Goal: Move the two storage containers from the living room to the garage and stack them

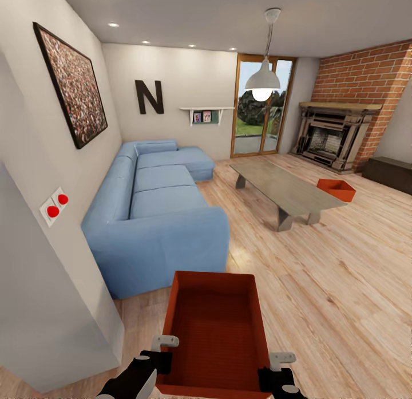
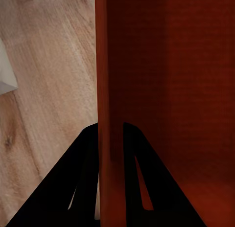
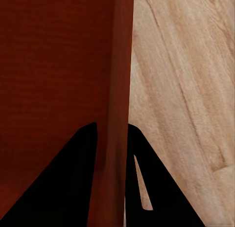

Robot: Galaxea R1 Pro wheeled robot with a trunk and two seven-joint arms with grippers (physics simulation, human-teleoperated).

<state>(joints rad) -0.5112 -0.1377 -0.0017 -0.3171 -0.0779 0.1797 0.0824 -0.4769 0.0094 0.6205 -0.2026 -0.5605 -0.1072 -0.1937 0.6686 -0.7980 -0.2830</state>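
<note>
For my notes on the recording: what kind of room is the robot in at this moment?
Most likely a home living room: a blue sectional sofa, a brick fireplace and a low grey table on a wood-plank floor.

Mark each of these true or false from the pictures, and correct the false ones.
1. Both grippers clamp the near storage container, the left gripper on one side wall and the right gripper on the other. True.
2. The second storage container sits on the grey table. False: it sits on the wood floor beside the table.
3. The sofa is blue. True.
4. The held container carries a lid. False: it is open-topped.
</note>
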